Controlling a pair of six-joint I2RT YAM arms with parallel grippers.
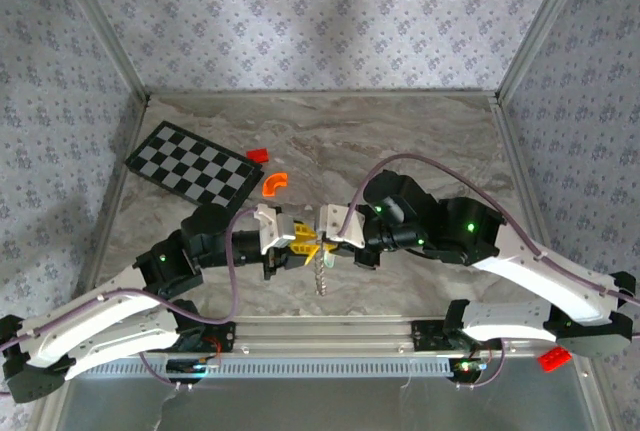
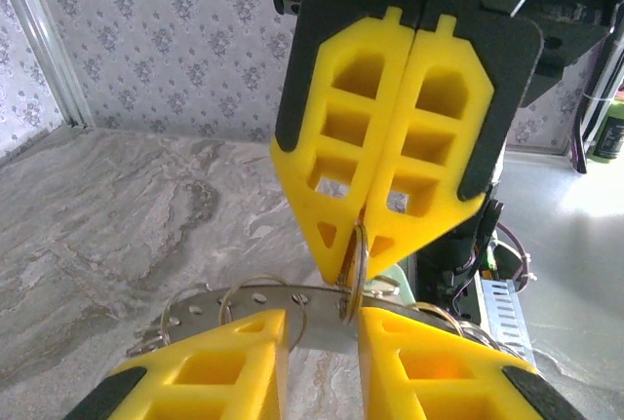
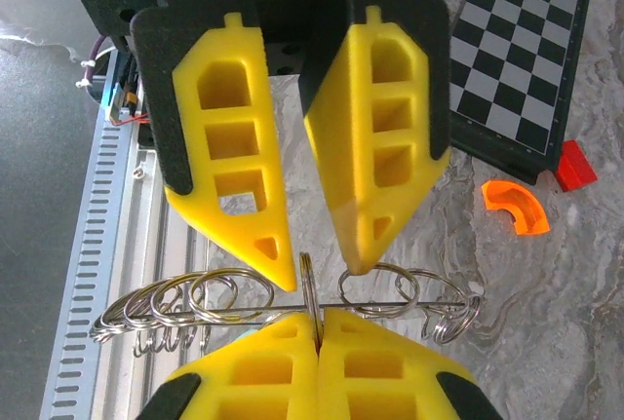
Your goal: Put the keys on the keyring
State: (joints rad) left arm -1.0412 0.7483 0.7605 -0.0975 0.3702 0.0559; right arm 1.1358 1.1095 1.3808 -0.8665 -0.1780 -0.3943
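The keyring (image 3: 308, 274) is a thin silvery split ring standing on edge. My right gripper (image 3: 317, 318) is shut on its lower part. It hangs on a flat metal strip (image 2: 244, 298) with holes that carries several more rings. My left gripper (image 3: 320, 272) faces the right one, open, one fingertip on each side of the ring. In the left wrist view the right gripper (image 2: 353, 264) pinches the ring (image 2: 359, 254) just above my open left gripper (image 2: 322, 318). A small pale green piece (image 2: 399, 283), the key, peeks out behind the strip. Both grippers meet mid-table (image 1: 308, 241).
A checkerboard (image 1: 192, 163) lies at the back left. Beside it are a red block (image 1: 258, 155) and an orange curved piece (image 1: 274, 183). The ring-laden strip (image 1: 320, 276) hangs down below the grippers. An aluminium rail (image 1: 330, 361) runs along the near edge.
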